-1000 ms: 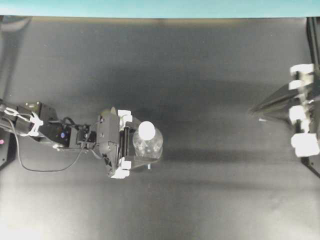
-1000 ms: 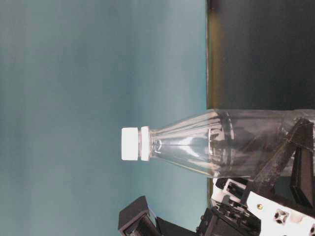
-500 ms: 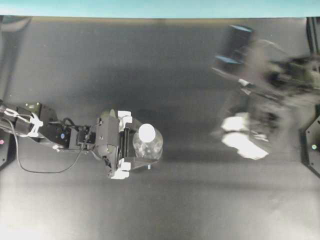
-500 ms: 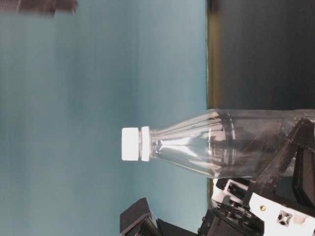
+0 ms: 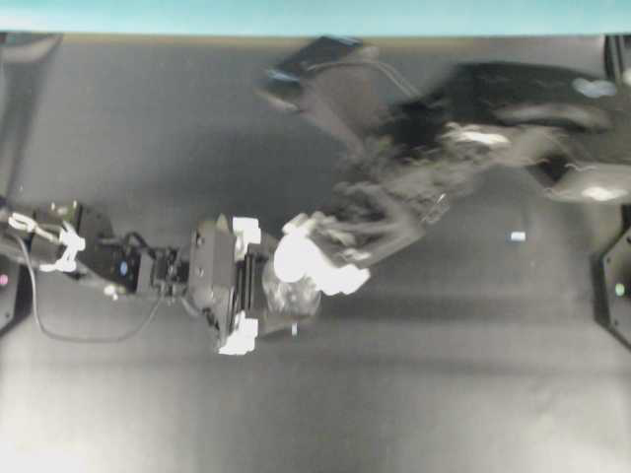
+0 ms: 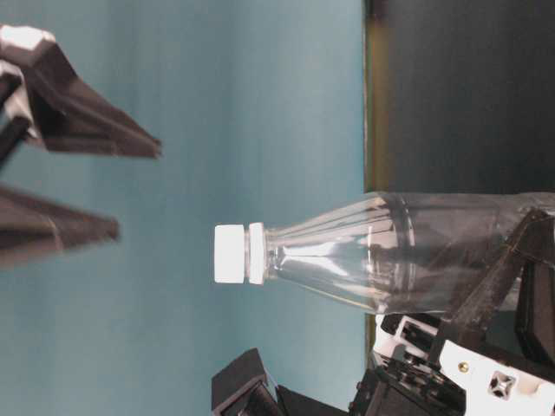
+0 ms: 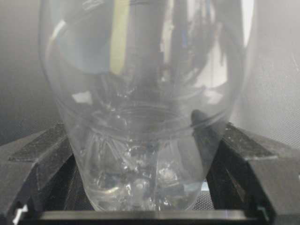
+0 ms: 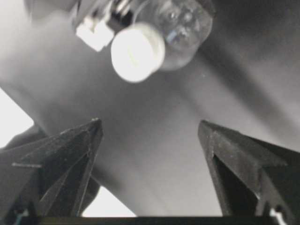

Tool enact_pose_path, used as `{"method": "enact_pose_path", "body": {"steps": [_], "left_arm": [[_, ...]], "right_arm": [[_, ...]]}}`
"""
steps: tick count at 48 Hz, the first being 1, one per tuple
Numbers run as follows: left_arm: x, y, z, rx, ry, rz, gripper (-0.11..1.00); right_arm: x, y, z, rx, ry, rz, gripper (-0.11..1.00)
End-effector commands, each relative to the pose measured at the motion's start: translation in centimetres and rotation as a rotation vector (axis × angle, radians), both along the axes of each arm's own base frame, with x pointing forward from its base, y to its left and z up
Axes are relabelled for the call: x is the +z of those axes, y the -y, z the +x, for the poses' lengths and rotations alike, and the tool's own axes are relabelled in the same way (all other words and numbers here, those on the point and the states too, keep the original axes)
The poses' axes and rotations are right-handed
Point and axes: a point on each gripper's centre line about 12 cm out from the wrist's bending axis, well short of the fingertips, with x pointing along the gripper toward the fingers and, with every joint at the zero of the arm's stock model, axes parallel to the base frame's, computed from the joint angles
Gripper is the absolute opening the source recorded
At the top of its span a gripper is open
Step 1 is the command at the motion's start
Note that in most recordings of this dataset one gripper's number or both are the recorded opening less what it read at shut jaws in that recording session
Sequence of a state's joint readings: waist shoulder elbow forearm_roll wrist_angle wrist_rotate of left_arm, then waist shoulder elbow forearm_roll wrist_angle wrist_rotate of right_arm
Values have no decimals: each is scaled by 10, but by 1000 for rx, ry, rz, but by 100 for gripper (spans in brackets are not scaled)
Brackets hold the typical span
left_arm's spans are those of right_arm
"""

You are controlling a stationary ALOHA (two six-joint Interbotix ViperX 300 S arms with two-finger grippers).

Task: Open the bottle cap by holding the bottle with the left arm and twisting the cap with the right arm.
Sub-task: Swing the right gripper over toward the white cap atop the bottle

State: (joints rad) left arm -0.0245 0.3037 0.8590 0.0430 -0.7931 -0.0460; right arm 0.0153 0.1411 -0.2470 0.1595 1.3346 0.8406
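Upright clear bottle (image 6: pixel 381 251), white bottle cap (image 6: pixel 230 253) on

- A small clear plastic bottle (image 6: pixel 408 251) stands upright on the dark table, round body ribbed toward the neck, apparently empty.
- Its white bottle cap (image 6: pixel 230 253) sits on the neck.

Nothing to read here. The bottle (image 6: pixel 390 251) is bare clear plastic with no label on it, and the bottle cap (image 6: pixel 230 253) is plain white with no print showing. The dark tabletop (image 5: pixel 148 128) carries no markings that can be read. A tiny pale fleck (image 5: pixel 517 236) lies on it, far too small to tell if anything is written there.
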Motion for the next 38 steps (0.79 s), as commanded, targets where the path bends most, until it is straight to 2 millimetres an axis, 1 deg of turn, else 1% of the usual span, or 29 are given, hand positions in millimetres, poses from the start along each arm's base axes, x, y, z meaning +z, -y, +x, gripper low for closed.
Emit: {"method": "enact_pose_path", "body": {"steps": [1,6,12,22,38], "left_arm": [[1,3,2,-8,0,0,82],[2,3,2,-8,0,0,82],[1,2,2,-7,-2,0,82],[2,3,3,-7,3,-3,82],[2,3,3,-7,1,-3,82]], "right_arm": [[-2,6,14,-44,-2,4,79],[-10,6,26,-48,-7,-4,79],[-19,6,33,-45,-22,-6,79],[-35,4,38,-35,-60,-9,79],[-38,-1,36,-22,-81,-11,78]]}}
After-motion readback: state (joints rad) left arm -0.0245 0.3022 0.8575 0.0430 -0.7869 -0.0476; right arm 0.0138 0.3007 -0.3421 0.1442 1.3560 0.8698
